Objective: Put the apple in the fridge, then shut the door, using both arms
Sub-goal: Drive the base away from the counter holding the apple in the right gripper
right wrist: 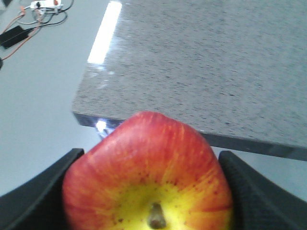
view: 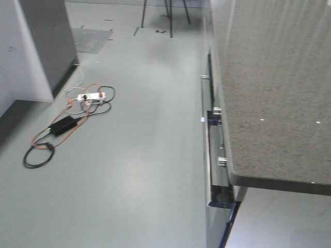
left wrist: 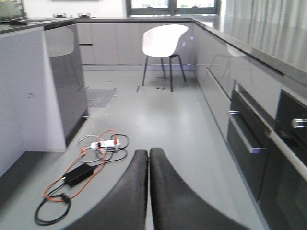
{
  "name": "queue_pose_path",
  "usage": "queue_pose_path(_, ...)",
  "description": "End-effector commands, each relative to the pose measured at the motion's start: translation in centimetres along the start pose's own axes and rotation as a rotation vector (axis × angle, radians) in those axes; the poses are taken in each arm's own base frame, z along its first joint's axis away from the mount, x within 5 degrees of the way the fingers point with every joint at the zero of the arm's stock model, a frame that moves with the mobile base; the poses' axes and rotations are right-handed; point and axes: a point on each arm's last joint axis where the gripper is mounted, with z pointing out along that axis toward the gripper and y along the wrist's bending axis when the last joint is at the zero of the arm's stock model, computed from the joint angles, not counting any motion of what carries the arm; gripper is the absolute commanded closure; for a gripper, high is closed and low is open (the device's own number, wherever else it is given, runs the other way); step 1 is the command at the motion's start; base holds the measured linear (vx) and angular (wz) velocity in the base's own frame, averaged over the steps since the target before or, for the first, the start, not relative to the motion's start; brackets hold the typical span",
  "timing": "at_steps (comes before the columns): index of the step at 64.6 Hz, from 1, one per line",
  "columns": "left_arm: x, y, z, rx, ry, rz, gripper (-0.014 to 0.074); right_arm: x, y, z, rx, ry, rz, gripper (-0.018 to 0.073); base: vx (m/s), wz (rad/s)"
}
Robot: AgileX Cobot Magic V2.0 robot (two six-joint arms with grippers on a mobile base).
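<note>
My right gripper (right wrist: 149, 191) is clamped on the apple (right wrist: 148, 163). It sits between both black fingers (right wrist: 33, 206), stem end facing the camera, red skin with a yellow patch around the stem. It touches the pads on both sides. Just beyond and below the apple is the near edge of a speckled grey countertop (right wrist: 216, 62), which runs away ahead of the gripper. To the left of the gripper is pale floor (right wrist: 43, 96). Far ahead-left is a bit of cables (right wrist: 19, 28).

My left gripper (left wrist: 148, 160) is clenched, with the two black fingers pressed together and nothing between them. It is held above the floor. Ahead-left of it, nearest first, are a black cable loop (left wrist: 50, 213), a black adapter (left wrist: 79, 174) and a white power strip (left wrist: 104, 143) tangled in orange cord. To the right is an oven (left wrist: 249, 139) front with a bar handle. To the left is a glossy grey panel (left wrist: 67, 86). Far ahead is a white chair (left wrist: 164, 40) on dark legs.
</note>
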Motion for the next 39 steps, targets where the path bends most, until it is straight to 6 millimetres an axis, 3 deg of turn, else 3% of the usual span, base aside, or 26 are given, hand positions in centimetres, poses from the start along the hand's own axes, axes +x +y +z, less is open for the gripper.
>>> queue_pose_path(1, -0.10, -0.12, -0.01, 0.021, -0.070, -0.003, 0.0601, -1.31, -0.01, -0.60, 0.005, -0.097, -0.002, 0.0543, -0.08, 0.41)
queue_pose_path(39, -0.10, -0.12, -0.01, 0.021, -0.070, -0.003, 0.0601, -1.31, -0.01, -0.60, 0.005, -0.097, -0.002, 0.0543, -0.08, 0.37)
